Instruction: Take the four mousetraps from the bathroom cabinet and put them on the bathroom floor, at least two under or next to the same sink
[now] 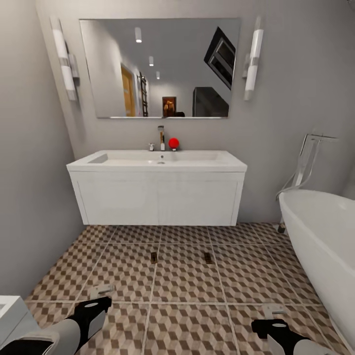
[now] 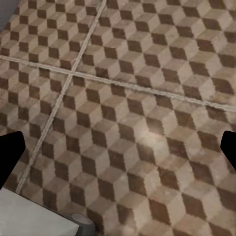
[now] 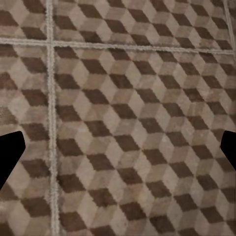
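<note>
Cube-patterned bathroom floor carrying two mousetraps, near the sink front. Left claw and right claw low, both spread, pinching nothing.

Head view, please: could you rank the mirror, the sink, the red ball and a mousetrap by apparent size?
1. Sink with its vanity
2. Mirror
3. Red ball
4. Mousetrap; the other mousetrap looks alike, and both lie nearer the camera than the ball.
</note>
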Robot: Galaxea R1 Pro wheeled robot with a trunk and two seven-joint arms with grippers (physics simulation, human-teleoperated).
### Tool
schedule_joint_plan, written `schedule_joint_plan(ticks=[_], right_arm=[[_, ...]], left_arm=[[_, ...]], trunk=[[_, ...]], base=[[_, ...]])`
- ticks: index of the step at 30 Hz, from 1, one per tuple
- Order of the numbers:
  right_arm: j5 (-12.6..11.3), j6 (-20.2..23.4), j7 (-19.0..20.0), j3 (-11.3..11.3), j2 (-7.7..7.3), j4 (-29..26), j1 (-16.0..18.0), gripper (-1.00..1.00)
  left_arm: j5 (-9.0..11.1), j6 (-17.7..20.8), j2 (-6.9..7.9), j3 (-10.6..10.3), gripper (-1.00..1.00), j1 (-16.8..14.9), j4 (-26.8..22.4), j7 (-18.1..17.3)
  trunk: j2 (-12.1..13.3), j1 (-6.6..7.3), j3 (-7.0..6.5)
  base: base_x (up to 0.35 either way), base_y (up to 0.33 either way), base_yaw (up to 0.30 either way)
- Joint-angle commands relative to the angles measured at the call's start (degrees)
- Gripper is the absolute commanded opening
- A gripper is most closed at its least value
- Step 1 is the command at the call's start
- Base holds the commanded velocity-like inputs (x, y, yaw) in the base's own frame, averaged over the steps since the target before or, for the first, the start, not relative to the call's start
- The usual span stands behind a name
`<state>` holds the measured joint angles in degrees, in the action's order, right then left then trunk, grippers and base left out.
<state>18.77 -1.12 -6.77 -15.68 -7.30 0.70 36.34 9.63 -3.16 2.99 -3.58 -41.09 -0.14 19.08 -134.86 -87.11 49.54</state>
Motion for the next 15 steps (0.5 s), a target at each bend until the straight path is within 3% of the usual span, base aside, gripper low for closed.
schedule_joint_plan(ticks=[1, 15], right_arm=[[0.56, -0.12, -0.17, -0.49, 0.0, 0.08, 0.04, 1.0], [0.56, -0.05, -0.21, -0.49, 0.0, 0.09, 0.04, 1.0]], left_arm=[[0.58, -0.22, 0.0, -0.37, 1.0, -0.03, 0.05, 0.08], [0.58, -0.18, 0.0, -0.37, 1.0, -0.01, 0.05, 0.08]], trunk=[[0.39, 0.24, -0.13], [6.01, 3.31, -2.64]], base=[[0.0, 0.0, 0.0], [0.0, 0.0, 0.0]])
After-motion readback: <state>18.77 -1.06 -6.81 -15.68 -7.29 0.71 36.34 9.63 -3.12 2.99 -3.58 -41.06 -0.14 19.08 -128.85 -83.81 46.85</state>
